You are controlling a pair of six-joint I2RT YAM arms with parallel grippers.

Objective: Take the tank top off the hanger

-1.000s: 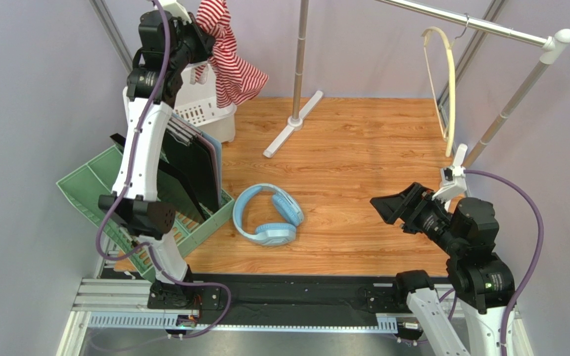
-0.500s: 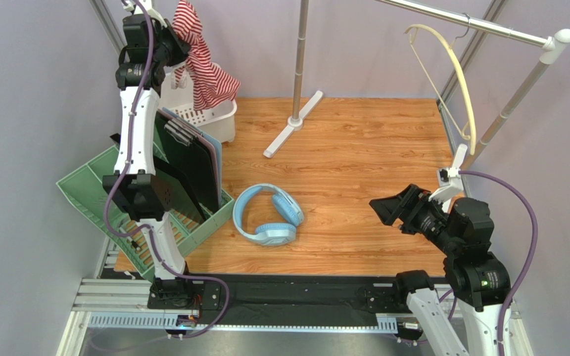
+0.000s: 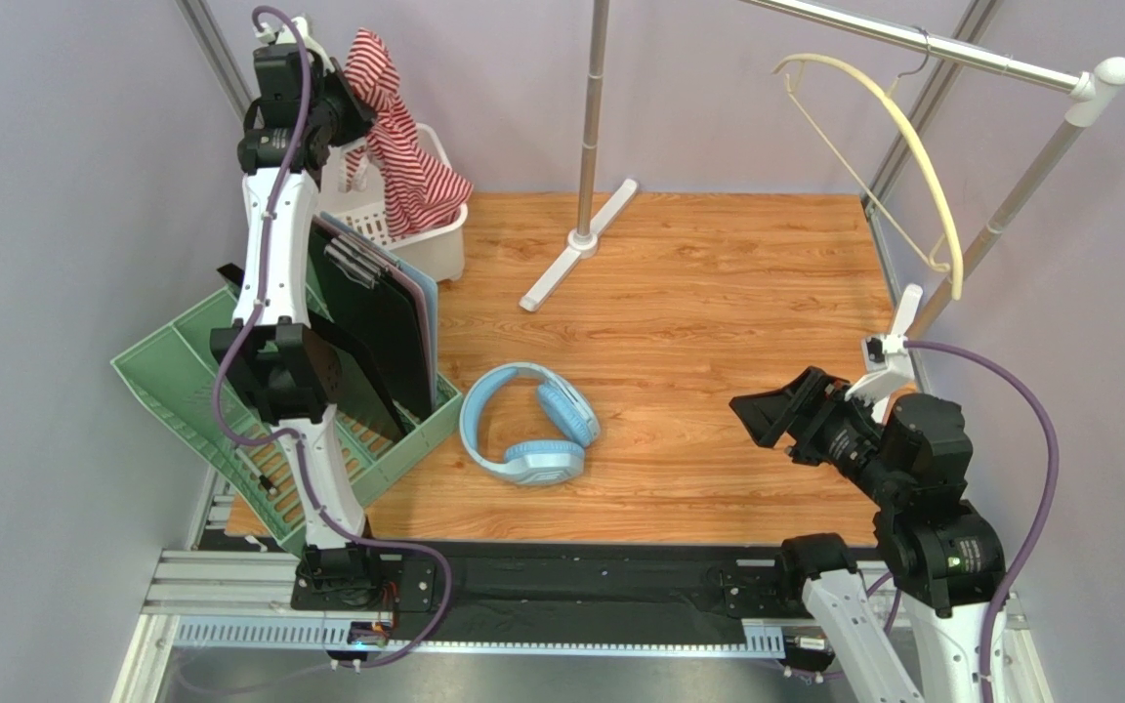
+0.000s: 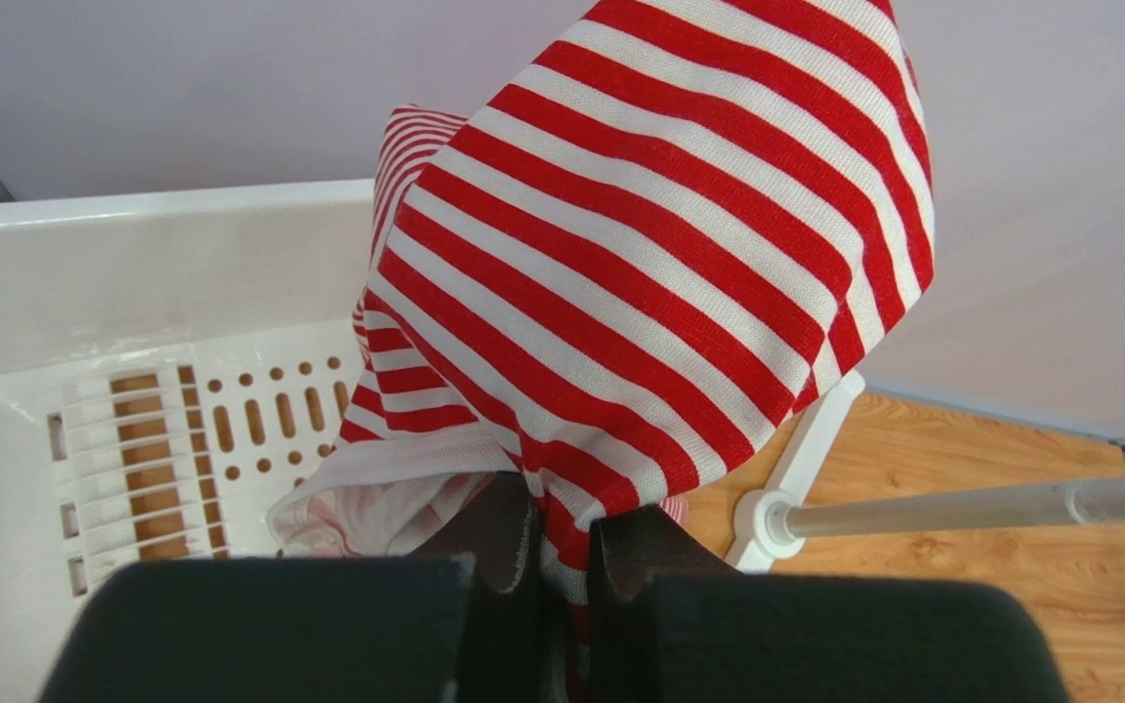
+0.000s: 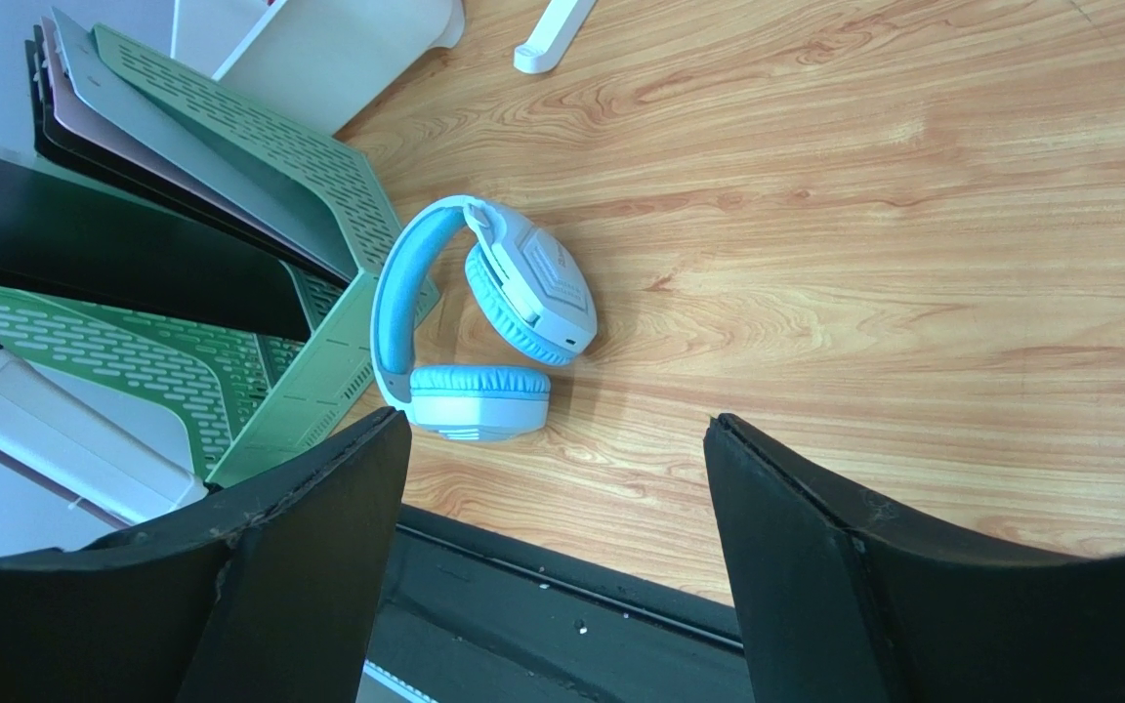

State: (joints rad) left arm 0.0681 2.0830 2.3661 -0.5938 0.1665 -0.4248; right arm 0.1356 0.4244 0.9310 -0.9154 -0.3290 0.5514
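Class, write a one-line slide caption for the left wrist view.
The left gripper, jaws shut on the tank top, with the white basket beyond it.

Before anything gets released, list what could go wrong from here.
The tank top, pinched in the shut left hand, appears to hang partly past the rim of the white basket. Released here, it may slide outside. The bare hanger sits tilted on the rail by its small hook and might slip off.

Top cam: high behind bases, looks down on whole tabletop (image 3: 701,322). Left wrist: close, past its fingers (image 4: 503,545) onto basket (image 4: 158,213). Right wrist: down at headphones (image 5: 532,293). Top shares both.
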